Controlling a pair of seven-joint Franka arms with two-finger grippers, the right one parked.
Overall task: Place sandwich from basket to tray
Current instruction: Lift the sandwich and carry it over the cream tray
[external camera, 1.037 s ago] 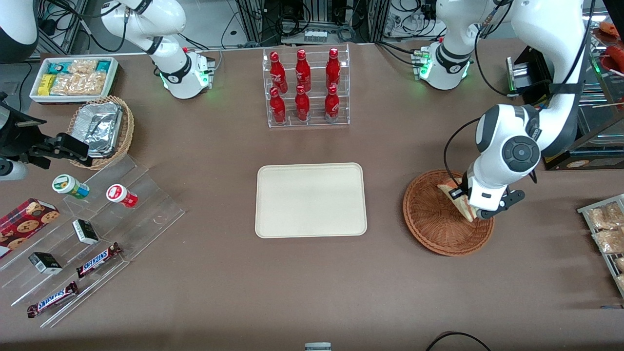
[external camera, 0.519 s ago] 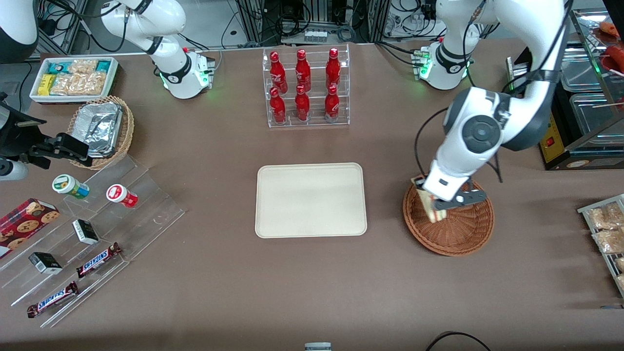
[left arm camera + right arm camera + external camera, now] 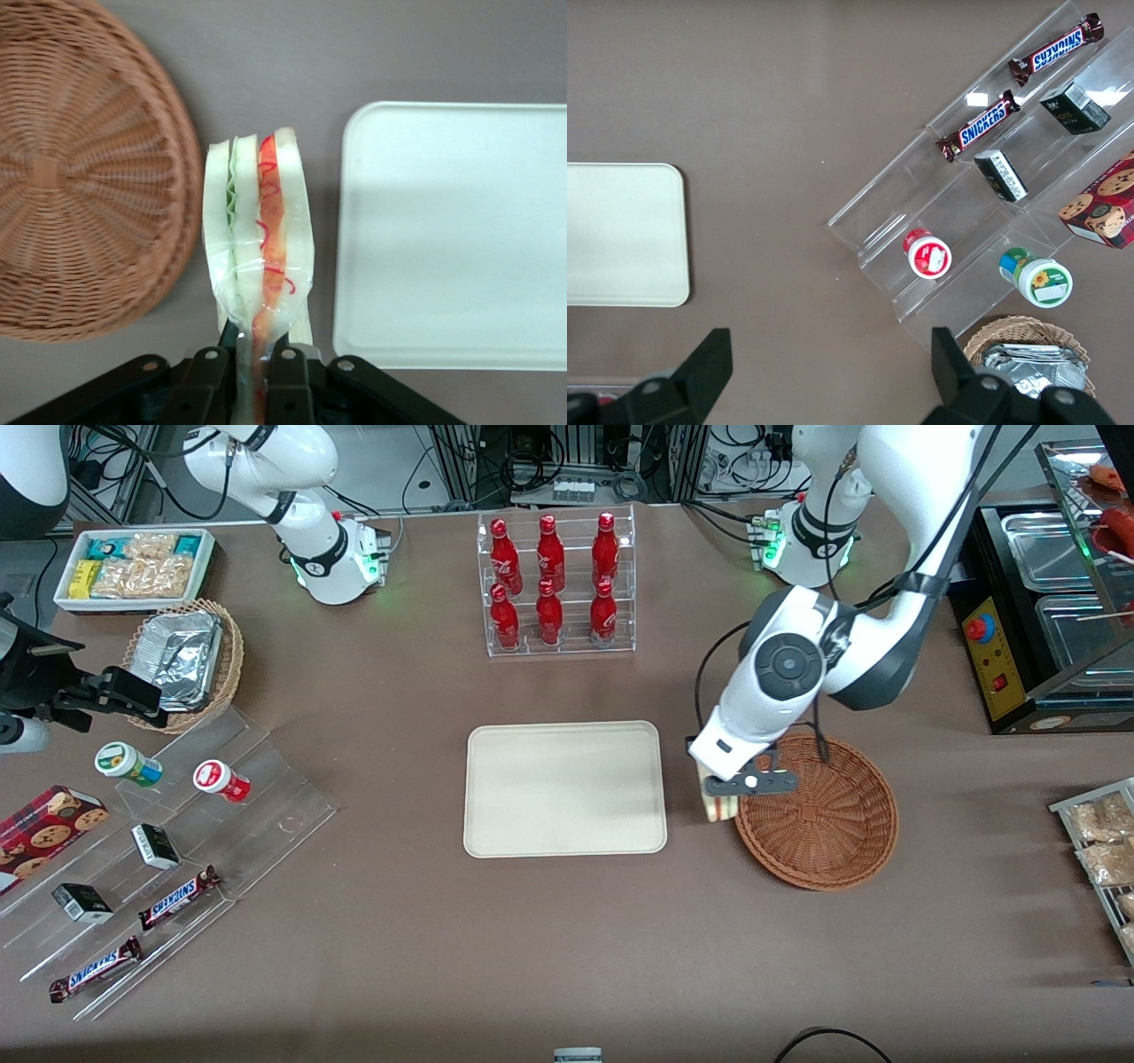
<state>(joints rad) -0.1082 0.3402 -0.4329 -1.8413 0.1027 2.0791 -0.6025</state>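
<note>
My left gripper (image 3: 722, 793) is shut on the wrapped sandwich (image 3: 258, 228), a white-bread wedge with green and red filling, pinched at its narrow end. It hangs in the air over the bare table strip between the reddish-brown woven basket (image 3: 828, 824) and the cream tray (image 3: 564, 788). In the front view the sandwich (image 3: 716, 804) shows just under the gripper, beside the basket's rim. The wrist view has the basket (image 3: 80, 168) holding nothing and the tray (image 3: 461, 230) bare.
A clear rack of red bottles (image 3: 554, 584) stands farther from the front camera than the tray. Toward the parked arm's end are a tan basket with foil (image 3: 182, 657), a white snack bin (image 3: 133, 567) and acrylic steps with snacks (image 3: 151, 859).
The left gripper lifted the sandwich out of the basket and carried it sideways toward the tray, from over the basket's middle to just outside its rim.
</note>
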